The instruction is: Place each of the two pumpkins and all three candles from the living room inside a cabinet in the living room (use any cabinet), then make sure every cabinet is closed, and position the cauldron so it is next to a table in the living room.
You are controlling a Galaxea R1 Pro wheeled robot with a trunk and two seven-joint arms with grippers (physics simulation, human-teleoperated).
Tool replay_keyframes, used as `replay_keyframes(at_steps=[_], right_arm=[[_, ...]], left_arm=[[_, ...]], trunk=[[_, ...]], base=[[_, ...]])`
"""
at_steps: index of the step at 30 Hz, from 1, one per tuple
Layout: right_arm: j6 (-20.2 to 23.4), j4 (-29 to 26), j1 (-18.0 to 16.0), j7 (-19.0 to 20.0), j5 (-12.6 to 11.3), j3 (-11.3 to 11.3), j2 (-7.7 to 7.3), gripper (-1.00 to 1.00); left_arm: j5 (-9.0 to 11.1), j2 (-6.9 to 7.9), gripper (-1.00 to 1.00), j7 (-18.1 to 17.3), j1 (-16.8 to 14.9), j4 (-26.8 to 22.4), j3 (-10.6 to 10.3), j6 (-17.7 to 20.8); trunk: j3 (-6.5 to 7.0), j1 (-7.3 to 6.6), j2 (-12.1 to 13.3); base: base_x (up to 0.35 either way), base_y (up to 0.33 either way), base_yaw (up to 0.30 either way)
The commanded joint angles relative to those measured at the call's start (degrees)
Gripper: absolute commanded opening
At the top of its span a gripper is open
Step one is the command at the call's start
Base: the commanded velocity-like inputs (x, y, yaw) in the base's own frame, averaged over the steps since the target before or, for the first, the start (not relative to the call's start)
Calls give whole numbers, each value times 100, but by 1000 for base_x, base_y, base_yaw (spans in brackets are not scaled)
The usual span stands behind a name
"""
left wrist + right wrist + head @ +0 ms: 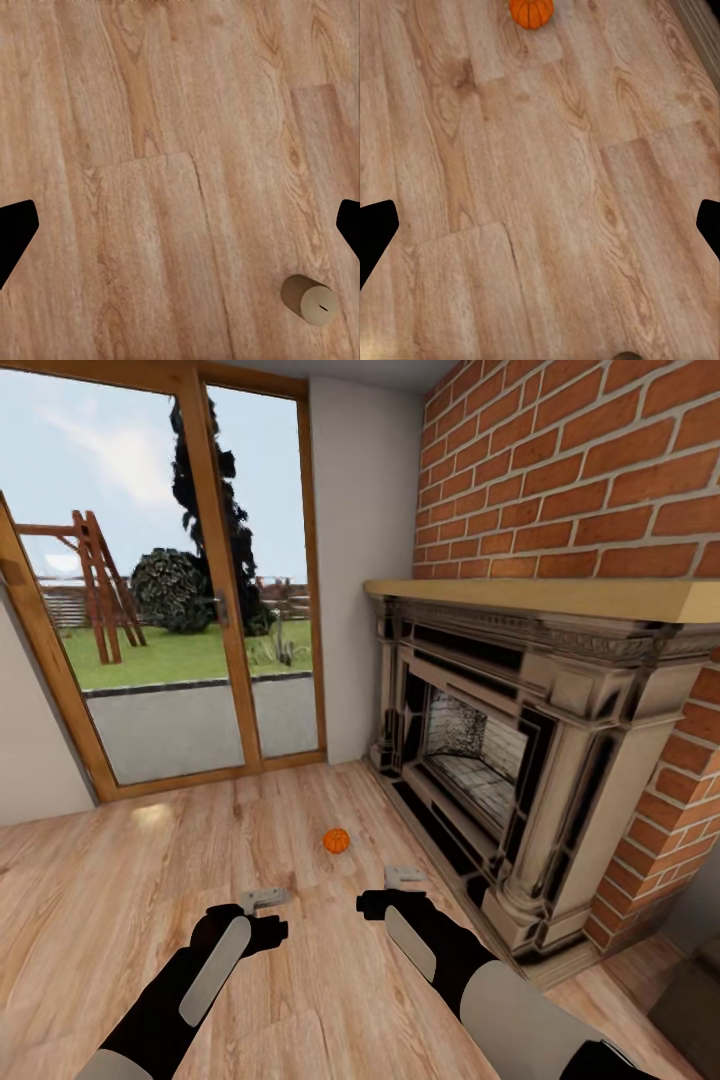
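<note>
One small orange pumpkin (336, 841) sits on the wood floor in front of the fireplace, a short way ahead of both hands; the right wrist view catches it (532, 11) at the far end of the floor it sees. A tan candle (309, 298) stands upright on the planks below my left gripper (180, 232). Both grippers hover over the floor, left (262, 900) and right (404, 876), each open with nothing between the fingers. The right gripper (540, 232) is well short of the pumpkin. Cabinet and cauldron are out of view.
An ornate fireplace (500, 760) with a wooden mantel stands against the brick wall on the right, its base close to my right arm. A glass patio door (190, 610) fills the far wall. Open wood floor (150, 880) stretches to the left.
</note>
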Motion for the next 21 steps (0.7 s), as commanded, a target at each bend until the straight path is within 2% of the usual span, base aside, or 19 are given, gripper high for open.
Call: replay_keyframes(at_steps=[1,7,14,21], right_arm=[[16,-2,-6,-50,-39,19,0,100],[91,80,-6,-126,-56,-15,0,100],[182,355,-6,-938,-65,-56,0,100],[190,391,-6,-1076,-65,-60,0,100]], left_arm=[[61,7,100,60,-5,-10,-17,5],[60,8,100,60,-5,-26,-17,3],[31,15,100,60,-5,-28,-13,2],[20,15,100,60,-6,-28,-17,-1]], trunk=[[-25,22,-45],[-133,154,-286],[-258,308,-567],[-384,462,-847]], base=[[0,0,0],[0,0,0],[0,0,0],[0,0,0]])
